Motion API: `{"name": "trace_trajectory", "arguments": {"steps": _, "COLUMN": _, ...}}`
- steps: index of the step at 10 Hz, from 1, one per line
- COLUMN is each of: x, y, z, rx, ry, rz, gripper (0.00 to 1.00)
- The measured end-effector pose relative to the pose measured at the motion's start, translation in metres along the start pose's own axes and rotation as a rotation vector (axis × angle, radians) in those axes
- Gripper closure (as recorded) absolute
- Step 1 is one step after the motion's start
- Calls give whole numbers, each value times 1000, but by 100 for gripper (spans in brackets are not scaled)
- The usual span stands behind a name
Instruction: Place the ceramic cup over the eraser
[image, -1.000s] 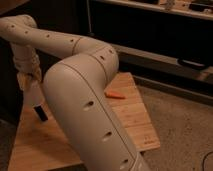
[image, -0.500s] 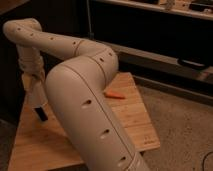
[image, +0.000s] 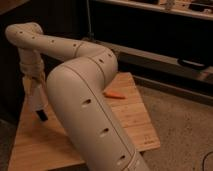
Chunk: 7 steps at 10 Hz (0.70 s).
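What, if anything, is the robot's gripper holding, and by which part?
It cannot be told. The gripper hangs high over the light wooden table, at the picture's left, and whether anything sits in it does not show.

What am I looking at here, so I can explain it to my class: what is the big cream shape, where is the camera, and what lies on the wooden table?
The big cream shape is a robot arm. There is only one camera, close behind the arm, so the arm fills the foreground. It rises, bends to the left and comes down to its gripper, the two-finger hand, high over the left part of the wooden table. A thin orange object lies on the table to the right of the arm. I cannot tell whether the gripper holds the ceramic cup. I cannot make out the eraser, since the arm hides much of the table.
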Motion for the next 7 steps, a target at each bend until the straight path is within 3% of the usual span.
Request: {"name": "trace_trajectory", "arguments": {"steps": 7, "x": 1, "y": 4, "z": 18, "rx": -16, "ry": 13, "rz": -5, "gripper": 100}}
